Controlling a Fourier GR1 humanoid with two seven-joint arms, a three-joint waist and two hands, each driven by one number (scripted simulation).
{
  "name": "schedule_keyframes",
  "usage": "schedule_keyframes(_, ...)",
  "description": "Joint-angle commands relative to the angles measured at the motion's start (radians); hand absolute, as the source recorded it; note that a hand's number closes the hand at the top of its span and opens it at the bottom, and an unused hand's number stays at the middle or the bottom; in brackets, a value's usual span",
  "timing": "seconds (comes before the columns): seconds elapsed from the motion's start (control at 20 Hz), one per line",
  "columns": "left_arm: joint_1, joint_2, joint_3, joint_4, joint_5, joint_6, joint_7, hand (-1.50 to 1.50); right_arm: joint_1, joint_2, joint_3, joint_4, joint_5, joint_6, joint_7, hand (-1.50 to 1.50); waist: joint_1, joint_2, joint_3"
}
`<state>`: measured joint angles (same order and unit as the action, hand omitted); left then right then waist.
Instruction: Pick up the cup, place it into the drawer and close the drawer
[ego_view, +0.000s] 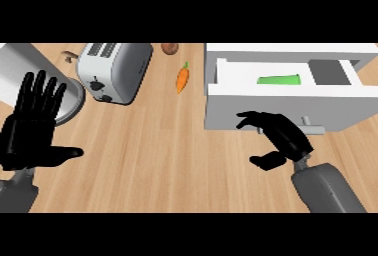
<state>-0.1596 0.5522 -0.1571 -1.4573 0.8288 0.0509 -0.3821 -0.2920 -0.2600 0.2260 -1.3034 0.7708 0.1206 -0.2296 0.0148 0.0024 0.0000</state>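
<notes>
A green cup lies on its side inside the open white drawer at the upper right. My right hand hovers just in front of the drawer's front panel, near its grey handle. Its fingers are loosely curved and hold nothing. My left hand rests open at the left edge, fingers straight and pointing up.
A silver toaster stands at the upper left. Beside it a round metal pot sits partly behind my left hand. A carrot lies between toaster and drawer, with a brown item at the far edge.
</notes>
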Motion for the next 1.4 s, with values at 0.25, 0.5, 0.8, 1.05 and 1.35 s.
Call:
schedule_keyframes(0.25, 0.106, -0.028, 0.071, -0.011, -0.052, -0.104, -0.025, -1.50, -0.276, 0.047, -0.101, 0.434, 0.040, -0.046, -0.101, -1.50, -0.001, 0.000, 0.000)
schedule_keyframes(0.5, 0.068, -0.005, 0.120, -0.007, -0.017, -0.139, 0.030, -1.50, -0.379, 0.113, -0.150, 0.753, 0.055, -0.194, -0.220, -1.50, 0.017, 0.009, 0.001)
schedule_keyframes(0.8, 0.054, -0.039, 0.119, 0.042, -0.037, -0.187, 0.003, -1.50, -0.546, 0.007, -0.244, 0.945, 0.014, -0.116, -0.314, -1.50, 0.030, 0.019, 0.002)
schedule_keyframes(1.05, 0.031, -0.009, 0.145, 0.072, -0.027, -0.226, 0.022, -1.50, -0.628, -0.038, -0.258, 1.031, 0.024, -0.089, -0.324, -1.50, 0.049, 0.028, 0.002)
schedule_keyframes(1.35, 0.045, -0.080, 0.087, 0.057, -0.081, -0.200, -0.014, -1.50, -0.669, -0.098, -0.287, 1.087, 0.009, -0.067, -0.377, -1.50, 0.065, 0.037, 0.003)
